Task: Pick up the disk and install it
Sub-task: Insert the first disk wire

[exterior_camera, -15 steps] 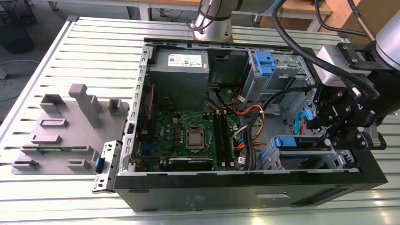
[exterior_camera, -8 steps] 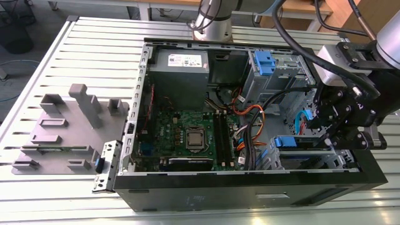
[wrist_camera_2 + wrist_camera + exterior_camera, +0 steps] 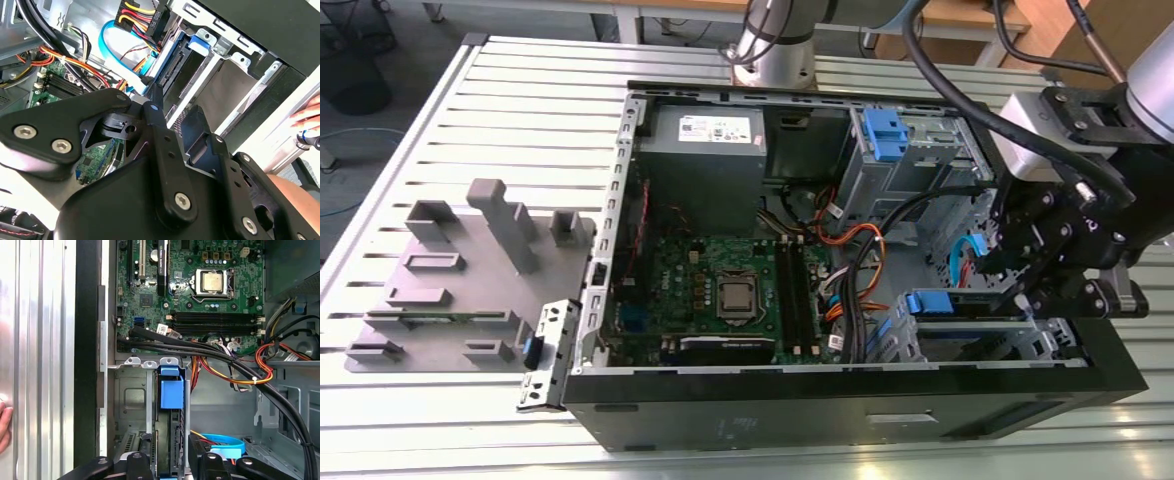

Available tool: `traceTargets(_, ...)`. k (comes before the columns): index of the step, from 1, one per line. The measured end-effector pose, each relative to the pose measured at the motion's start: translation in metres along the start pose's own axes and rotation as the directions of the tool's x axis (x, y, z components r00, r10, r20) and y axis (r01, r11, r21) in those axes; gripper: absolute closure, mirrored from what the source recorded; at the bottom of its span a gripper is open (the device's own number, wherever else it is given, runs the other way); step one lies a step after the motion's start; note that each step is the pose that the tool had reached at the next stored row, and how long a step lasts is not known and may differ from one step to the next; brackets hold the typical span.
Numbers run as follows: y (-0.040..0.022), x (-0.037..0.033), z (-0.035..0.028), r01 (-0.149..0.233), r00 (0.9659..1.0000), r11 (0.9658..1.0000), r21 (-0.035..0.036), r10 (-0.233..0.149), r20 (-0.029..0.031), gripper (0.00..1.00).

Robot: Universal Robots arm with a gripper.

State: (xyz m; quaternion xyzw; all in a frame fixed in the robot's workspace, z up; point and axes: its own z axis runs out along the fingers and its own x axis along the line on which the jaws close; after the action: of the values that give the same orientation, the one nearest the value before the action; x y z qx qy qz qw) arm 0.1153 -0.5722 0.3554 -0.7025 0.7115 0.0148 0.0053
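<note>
The disk [image 3: 169, 435] stands on edge in the drive bay at the case's front corner, its blue rail tab [image 3: 171, 390] at the bay's mouth. In the exterior view that blue tab [image 3: 931, 302] shows at the lower right of the open computer case [image 3: 854, 400]. My gripper [image 3: 170, 460] straddles the near end of the disk, one finger on each side, open around it. In the exterior view the gripper [image 3: 1017, 290] reaches down into the case on the exterior view's right. In the second wrist view one black finger [image 3: 155, 107] points at the disk's blue-railed end [image 3: 167, 62].
Bundled black, orange and blue cables [image 3: 235, 367] cross just beside the bay. The motherboard [image 3: 734, 290], a grey power-supply box [image 3: 707, 150] and a blue latch on a cage [image 3: 887, 135] fill the case. A grey fixture [image 3: 467, 270] lies on the slatted table. A person's hand [image 3: 307, 117] rests outside the case.
</note>
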Motion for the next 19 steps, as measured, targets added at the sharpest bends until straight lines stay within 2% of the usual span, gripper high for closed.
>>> traceTargets(4, 0.0, -0.0001, -0.0029, 0.0, 1.0, 1.0, 0.0, 0.0, 0.0, 0.58)
traceTargets(10, 0.0002, -0.0003, -0.0104, 0.0, 1.0, 1.0, 0.0, 0.0, 0.0002, 0.58)
traceTargets(15, 0.0002, -0.0006, -0.0112, 0.0, 1.0, 1.0, 0.0, 0.0, 0.0, 0.58)
traceTargets(19, 0.0002, -0.0041, -0.0107, 0.0, 1.0, 1.0, 0.0, 0.0, 0.0001, 0.58)
